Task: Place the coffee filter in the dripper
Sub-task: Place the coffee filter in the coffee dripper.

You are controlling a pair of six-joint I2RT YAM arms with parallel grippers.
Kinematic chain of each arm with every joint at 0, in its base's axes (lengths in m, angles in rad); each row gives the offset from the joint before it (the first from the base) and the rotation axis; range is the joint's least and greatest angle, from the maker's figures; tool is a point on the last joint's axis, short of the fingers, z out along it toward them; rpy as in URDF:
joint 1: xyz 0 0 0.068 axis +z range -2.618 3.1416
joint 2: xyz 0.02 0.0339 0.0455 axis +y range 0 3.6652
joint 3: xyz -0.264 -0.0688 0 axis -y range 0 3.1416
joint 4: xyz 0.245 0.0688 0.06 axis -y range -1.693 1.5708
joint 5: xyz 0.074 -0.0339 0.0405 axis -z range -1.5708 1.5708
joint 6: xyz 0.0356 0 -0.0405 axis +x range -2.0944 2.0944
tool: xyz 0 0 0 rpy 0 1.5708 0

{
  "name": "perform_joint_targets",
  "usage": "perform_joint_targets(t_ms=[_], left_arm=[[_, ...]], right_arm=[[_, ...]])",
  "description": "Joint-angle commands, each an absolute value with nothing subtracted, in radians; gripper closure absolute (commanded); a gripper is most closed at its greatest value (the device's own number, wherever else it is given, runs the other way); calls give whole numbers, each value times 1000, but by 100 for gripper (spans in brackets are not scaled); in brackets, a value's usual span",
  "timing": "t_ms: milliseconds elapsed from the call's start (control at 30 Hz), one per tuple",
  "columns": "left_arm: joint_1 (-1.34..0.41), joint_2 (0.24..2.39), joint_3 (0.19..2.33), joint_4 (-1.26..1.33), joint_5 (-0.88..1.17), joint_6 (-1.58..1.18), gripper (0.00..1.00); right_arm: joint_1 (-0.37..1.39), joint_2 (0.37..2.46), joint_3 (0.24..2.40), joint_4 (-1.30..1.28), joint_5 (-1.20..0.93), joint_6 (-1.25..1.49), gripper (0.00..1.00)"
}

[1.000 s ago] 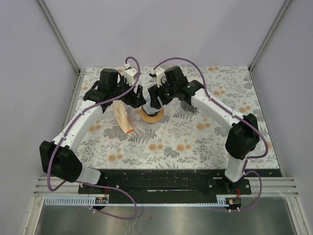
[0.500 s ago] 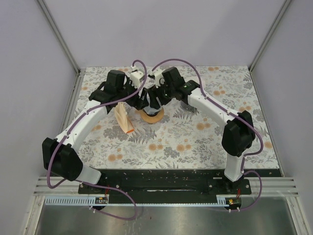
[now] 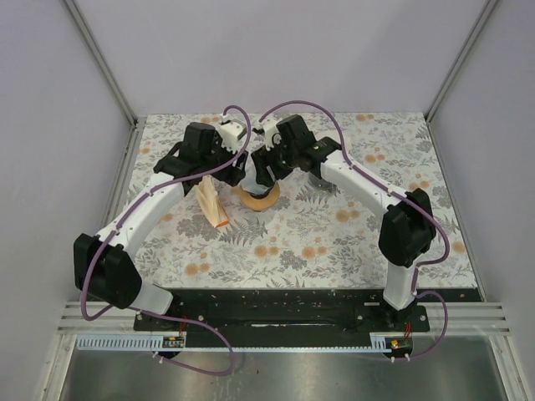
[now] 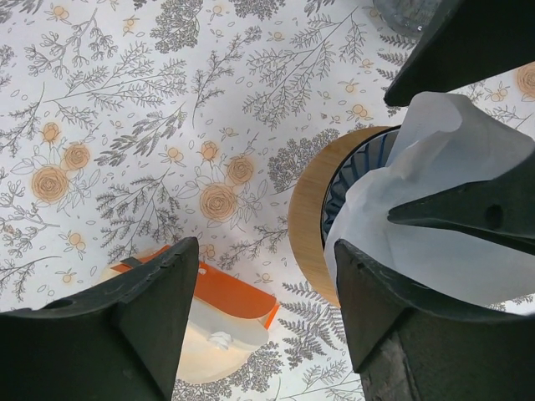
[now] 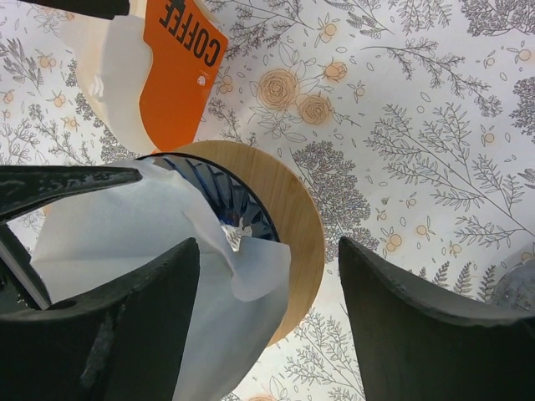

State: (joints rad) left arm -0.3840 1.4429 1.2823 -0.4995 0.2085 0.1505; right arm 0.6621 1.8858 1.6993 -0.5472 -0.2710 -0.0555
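Left hand (image 4: 263, 246) near dripper (image 4: 305, 209), open; right hand (image 5: 267, 246) open astride crumpled white filter (image 4: 435, 167) poking from it.

Two white and black robot arms

The left arm (image 3: 146, 209) and the right arm (image 3: 368, 188) are long white tubes with fat black lumps at the bends. Just behind the jaws each one is black, with a small white block (image 3: 230, 129) on top. A thin purple cable (image 3: 297, 103) loops up behind the jaws and runs back along each arm. The fingers (image 4: 142, 326) are dark grey, smooth and pointed like wedges.
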Motion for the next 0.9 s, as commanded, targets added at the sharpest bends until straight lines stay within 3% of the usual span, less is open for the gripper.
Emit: perform_joint_targets(t_ms=[0,433,567,867], left_arm=[[-380,1414,1279,-454,199,160,31],[-380,1355,1299,-448,310,160,19],[-371,1351,1319,-451,347,150,1],[-240,1359,1373,-434,334,29,1]], right_arm=[[669,1781,1700,-526,-259,-83,24],[666,1691,1724,-525,-213,-112,17],[640,1652,1717,-519,-190,-104,15],[453,1537,1658,-489,-131,-29,7]])
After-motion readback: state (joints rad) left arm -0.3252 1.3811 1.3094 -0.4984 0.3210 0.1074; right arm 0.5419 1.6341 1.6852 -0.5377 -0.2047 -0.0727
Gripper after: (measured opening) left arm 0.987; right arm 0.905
